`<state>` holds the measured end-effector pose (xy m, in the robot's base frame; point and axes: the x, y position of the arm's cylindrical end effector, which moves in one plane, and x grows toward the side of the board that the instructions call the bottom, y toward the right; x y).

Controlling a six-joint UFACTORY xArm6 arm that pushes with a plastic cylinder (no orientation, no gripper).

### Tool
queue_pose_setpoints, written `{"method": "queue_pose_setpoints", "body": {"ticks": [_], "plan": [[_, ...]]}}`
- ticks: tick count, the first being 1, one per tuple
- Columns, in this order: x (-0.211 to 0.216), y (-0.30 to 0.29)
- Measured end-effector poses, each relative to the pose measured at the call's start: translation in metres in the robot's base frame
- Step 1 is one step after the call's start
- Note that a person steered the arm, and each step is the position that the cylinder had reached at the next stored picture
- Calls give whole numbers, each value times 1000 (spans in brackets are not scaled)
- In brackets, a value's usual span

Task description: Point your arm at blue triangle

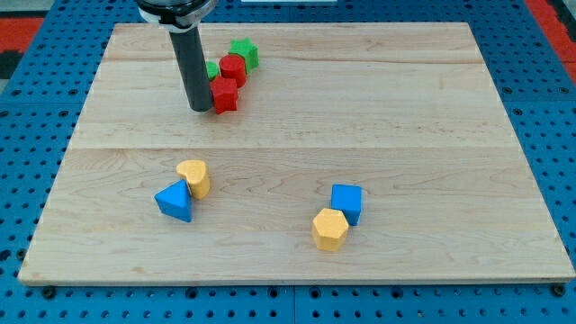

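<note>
Filling most of the frame, a pale wooden board (360, 108) made of long planks with fine grain lies on a blue pegboard-like surface (27, 162) dotted with regular holes; red patches of the same perforated kind show at the upper left and upper right corners of the frame. Nothing more of the room can be seen. My arm ends in a straight dark matte rod, cut off by the top edge of the frame, so only its shiny collar and lower length show; it has no jaws to be apart or together. My tip (200, 110) rests on the board in the upper left, just beside a red block (224, 94) of irregular, star-like shape on its right, apparently touching. Behind that sits a red cylinder-like block (233, 68), then a green star-shaped block (244, 53); another green block (211, 69) is mostly hidden behind the rod, shape unclear. The blue triangle block (175, 201) lies in the lower left of the board, well apart from my tip, touching a yellow rounded block (194, 177) at its upper right. At lower right, a blue cube (346, 202) touches a yellow hexagonal block (330, 229).
</note>
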<state>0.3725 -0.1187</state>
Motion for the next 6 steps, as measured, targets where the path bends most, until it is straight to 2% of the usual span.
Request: {"method": "queue_pose_setpoints", "body": {"ticks": [1,2,3,4,5,6], "plan": [[33,-6],[43,-22],[39,10],[11,29],[28,-42],[84,-92]]}}
